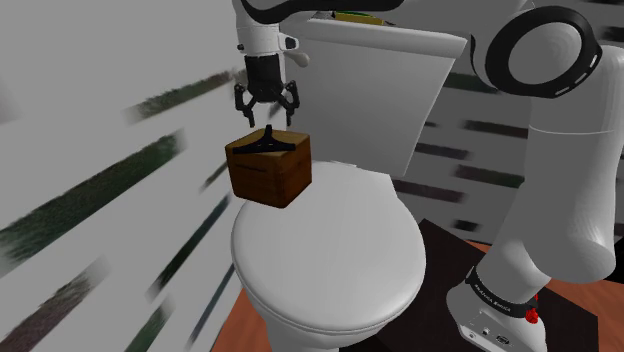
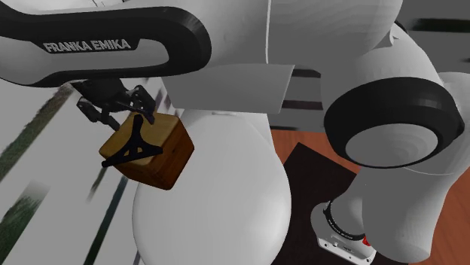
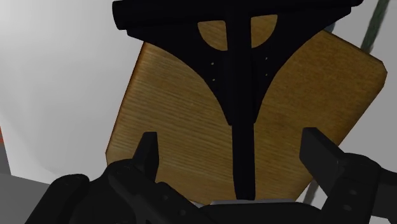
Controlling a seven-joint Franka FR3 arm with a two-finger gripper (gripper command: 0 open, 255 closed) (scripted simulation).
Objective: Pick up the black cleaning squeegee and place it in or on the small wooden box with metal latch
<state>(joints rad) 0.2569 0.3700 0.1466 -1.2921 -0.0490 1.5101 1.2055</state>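
Note:
A black squeegee (image 1: 266, 142) lies flat on top of the brown wooden box (image 1: 268, 176), which sits on the white toilet lid's edge. My gripper (image 1: 266, 110) hovers just above the squeegee's handle, fingers spread and touching nothing. From the second exterior view, the squeegee (image 2: 134, 147) rests on the box (image 2: 158, 159) with the gripper (image 2: 120, 113) over its handle end. Through the wrist camera, the squeegee (image 3: 236, 76) runs down the middle of the box top (image 3: 172, 114), its thin handle between my open fingers (image 3: 149, 151) without contact.
The closed white toilet lid (image 1: 330, 250) fills the middle, with the tank (image 1: 385, 80) behind it. My arm's stand and base (image 1: 500, 300) are at the shoulder view's lower right. A streaked grey wall lies to the shoulder view's left.

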